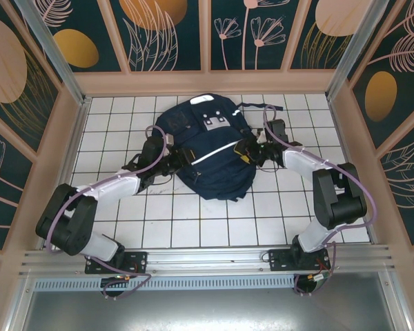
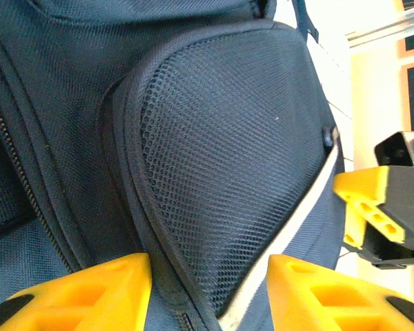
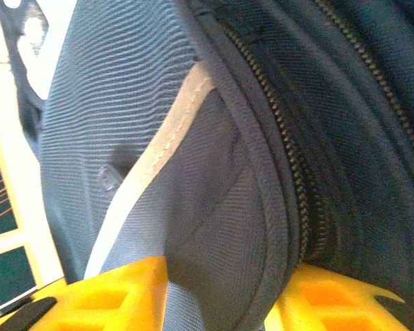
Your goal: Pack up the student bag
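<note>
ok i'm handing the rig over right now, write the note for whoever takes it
Left gripper: fingers sit either side of the mesh pocket edge, on the robot's left side of the backpack. Can't tell whether it pinches.
Right gripper: looks closed on a fold of fabric beside a zip, on the bag's other side.
Backpack: lies mid-table on the white tiles, between the two arms.
Done: both arms are at the bag. The zip by the right gripper looks open.
Left: probably open the bag, then pack it.
</note>
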You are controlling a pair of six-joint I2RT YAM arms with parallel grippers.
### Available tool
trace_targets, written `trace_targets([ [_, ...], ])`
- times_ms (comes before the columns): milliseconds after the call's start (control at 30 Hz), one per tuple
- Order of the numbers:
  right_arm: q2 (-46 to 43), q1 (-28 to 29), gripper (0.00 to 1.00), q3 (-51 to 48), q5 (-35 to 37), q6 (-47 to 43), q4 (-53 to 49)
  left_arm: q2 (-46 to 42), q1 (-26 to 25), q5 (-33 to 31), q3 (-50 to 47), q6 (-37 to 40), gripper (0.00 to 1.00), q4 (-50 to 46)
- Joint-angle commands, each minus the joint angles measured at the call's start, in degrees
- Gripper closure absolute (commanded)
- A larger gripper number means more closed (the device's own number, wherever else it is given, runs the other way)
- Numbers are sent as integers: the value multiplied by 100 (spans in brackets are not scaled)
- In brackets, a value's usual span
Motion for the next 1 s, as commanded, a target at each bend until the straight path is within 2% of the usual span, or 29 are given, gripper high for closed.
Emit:
trace_targets([
  [0, -30, 77, 61, -53, -649, 169, 1298, 177, 94, 313, 76, -146, 57, 495],
  [200, -116, 113, 61, -215, -1032, 438, 2059, 291, 111, 500, 61, -221, 60, 647],
  [300, 15, 176, 59, -199, -1070, 559, 2136, 337, 111, 830, 28, -319, 67, 968],
  [400, -131, 190, 54, -61, -479, 240, 1254, 350, 111, 993, 45, -386, 77, 1120],
  [533, -680, 162, 34, 37, 648, -419, -305, 345, 111, 1018, 76, -376, 88, 1129],
  [667, -1398, 261, 29, -224, 1342, -808, -1157, 333, 111, 1073, 94, -377, 97, 1216],
  [800, -1857, 1257, 30, -64, 2583, -1119, -1873, 273, 111, 1157, 186, -382, 97, 1239],
  [967, -1606, 2623, 38, 238, 3321, -798, -1799, 118, 111, 1262, 284, -427, 97, 1286],
])
